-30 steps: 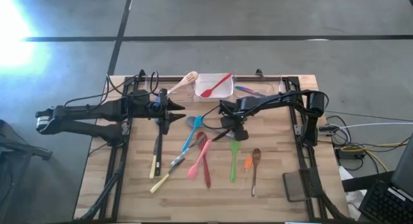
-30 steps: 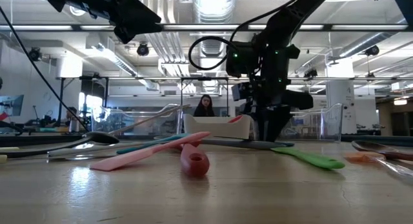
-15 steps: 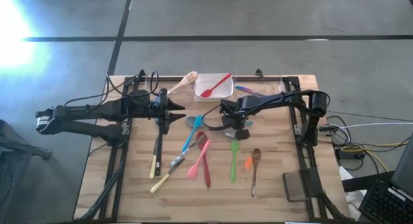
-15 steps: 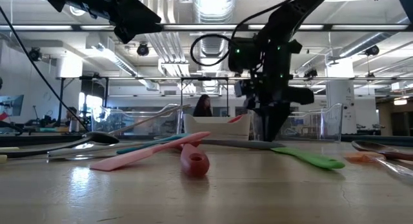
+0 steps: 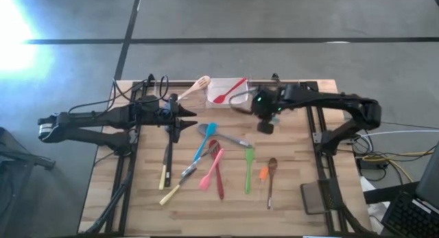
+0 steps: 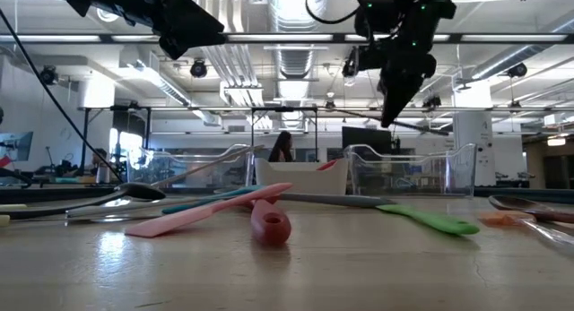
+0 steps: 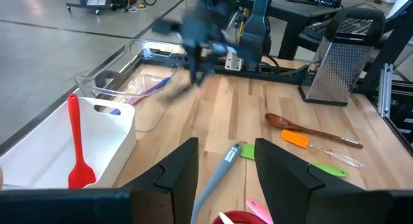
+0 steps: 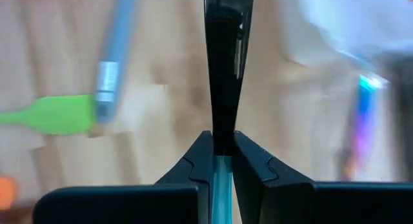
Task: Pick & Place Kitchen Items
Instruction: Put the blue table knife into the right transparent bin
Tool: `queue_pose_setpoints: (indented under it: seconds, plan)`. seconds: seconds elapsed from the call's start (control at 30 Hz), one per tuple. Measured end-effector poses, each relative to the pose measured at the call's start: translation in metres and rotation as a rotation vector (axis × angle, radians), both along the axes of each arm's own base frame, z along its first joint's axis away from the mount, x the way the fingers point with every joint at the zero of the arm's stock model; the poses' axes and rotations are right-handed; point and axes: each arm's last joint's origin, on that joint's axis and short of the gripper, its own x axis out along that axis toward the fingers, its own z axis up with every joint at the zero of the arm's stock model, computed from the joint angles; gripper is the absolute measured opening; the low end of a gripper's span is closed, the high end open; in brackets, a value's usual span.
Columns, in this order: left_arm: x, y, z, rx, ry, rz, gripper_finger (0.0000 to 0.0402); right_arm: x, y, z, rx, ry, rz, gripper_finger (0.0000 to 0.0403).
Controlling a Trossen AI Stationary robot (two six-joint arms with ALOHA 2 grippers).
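Right pincer (image 5: 263, 121) raised above desk (image 5: 295, 190), pinching slim dark utensil (image 8: 222, 50) near clear tray (image 5: 241, 99). Red spatula (image 5: 228, 91) already in white tray (image 5: 236, 97); about ten utensils left. Left pincer (image 5: 180, 119) idle, spread.

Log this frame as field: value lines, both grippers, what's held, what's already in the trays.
right gripper: shut on dark slim utensil, raised above the table near the clear tray
left gripper: open, empty, waiting over the table's left side
white tray: holds red spatula
clear tray: holds a purple-blue utensil
table: green spatula and other utensils loose at centre
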Motion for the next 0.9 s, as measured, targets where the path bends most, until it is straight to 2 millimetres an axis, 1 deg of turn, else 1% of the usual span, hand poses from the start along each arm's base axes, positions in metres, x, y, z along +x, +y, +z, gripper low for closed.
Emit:
queue_pose_setpoints:
  seconds: [0.1,0.23,0.4,0.5,0.63,0.77,0.9]
  plan:
    - [0.000,0.000,0.000,0.001,-0.001,0.002,0.0156,-0.017,-0.017,0.011,-0.039,-0.017,-0.093,0.0022]
    - [0.000,0.000,0.000,0.001,0.000,0.002,0.0156,-0.035,-0.047,0.021,-0.079,-0.001,-0.208,0.0022]
    - [0.000,0.000,0.000,0.001,0.001,0.002,0.0156,-0.051,-0.083,0.030,-0.077,0.037,-0.320,0.0022]
    - [0.000,0.000,0.000,0.001,0.001,0.002,0.0156,-0.056,-0.100,0.031,-0.062,0.078,-0.352,0.0022]
    - [0.000,0.000,0.000,0.001,0.002,0.004,0.0156,-0.053,-0.116,0.024,-0.047,0.152,-0.307,0.0022]
    - [0.000,0.000,0.000,0.001,0.002,0.004,0.0156,-0.046,-0.124,0.008,-0.019,0.219,-0.249,0.0022]
    - [0.000,0.000,0.000,0.001,0.002,0.004,0.0156,-0.044,-0.132,-0.008,0.010,0.269,-0.234,0.0022]
